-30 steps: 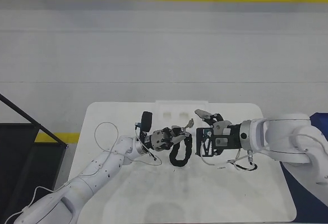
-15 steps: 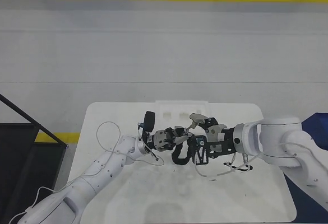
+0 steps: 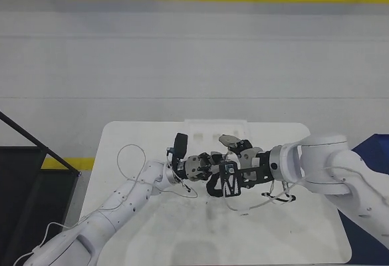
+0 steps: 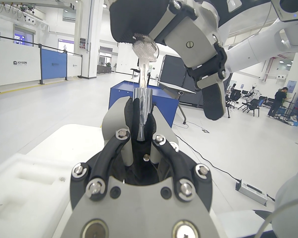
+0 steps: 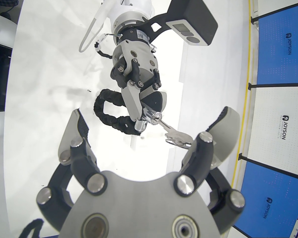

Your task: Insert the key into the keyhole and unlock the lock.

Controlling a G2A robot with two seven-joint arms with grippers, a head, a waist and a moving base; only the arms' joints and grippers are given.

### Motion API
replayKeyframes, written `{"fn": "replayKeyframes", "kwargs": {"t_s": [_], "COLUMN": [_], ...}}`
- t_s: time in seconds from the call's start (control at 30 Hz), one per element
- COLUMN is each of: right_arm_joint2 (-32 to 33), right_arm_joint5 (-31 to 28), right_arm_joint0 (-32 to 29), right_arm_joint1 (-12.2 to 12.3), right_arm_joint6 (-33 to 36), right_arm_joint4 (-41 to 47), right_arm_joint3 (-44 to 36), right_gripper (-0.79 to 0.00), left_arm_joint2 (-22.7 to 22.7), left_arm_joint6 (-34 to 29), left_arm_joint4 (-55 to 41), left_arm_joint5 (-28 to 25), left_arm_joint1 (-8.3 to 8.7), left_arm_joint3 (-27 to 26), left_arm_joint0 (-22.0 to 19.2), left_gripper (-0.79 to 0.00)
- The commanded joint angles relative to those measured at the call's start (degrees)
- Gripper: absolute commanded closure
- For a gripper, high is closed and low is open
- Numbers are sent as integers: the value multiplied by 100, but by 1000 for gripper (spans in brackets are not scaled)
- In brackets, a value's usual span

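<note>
The left gripper has its jaws pinched on the chrome barrel of the lock. The barrel stands out past the fingertips, and the lock's black cable loop hangs to one side of them, above the bench. The key sits with its blade in the keyhole at the barrel's end and its head pointing away from the left gripper. The right gripper faces it with jaws spread wide. The key's head lies between them, close against one pad and well apart from the other.

A second ago the right gripper stood off to the side of the lock with a gap between the two grippers. It has since come in, and its jaws now bracket the key's head. The left gripper has edged slightly towards it.

The room is a large hall with a pale floor, blue and white barrier panels and a yellow floor line. The bench is white, with a white foam tray at its far edge.
</note>
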Motion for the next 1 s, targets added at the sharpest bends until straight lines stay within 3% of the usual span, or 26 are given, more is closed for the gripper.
{"fn": "replayKeyframes", "kwargs": {"t_s": [0.0,0.6,0.83,0.97], "right_arm_joint2": [-34,-64,-127,-453], "right_arm_joint5": [-2,-212,-864,-864], "right_arm_joint0": [44,255,548,921], "right_arm_joint1": [-17,-6,155,283], "right_arm_joint6": [8,545,-65,-66], "right_arm_joint4": [15,514,-77,70], "right_arm_joint3": [26,92,176,189], "right_gripper": [-785,-785,-785,-785], "left_arm_joint2": [11,-202,-228,-244], "left_arm_joint6": [0,3,0,0], "left_arm_joint4": [27,148,384,526], "left_arm_joint5": [0,3,0,0], "left_arm_joint1": [-8,6,40,78], "left_arm_joint3": [-10,-69,-109,-159], "left_arm_joint0": [-2,90,101,112], "left_gripper": [0,0,0,0]}}
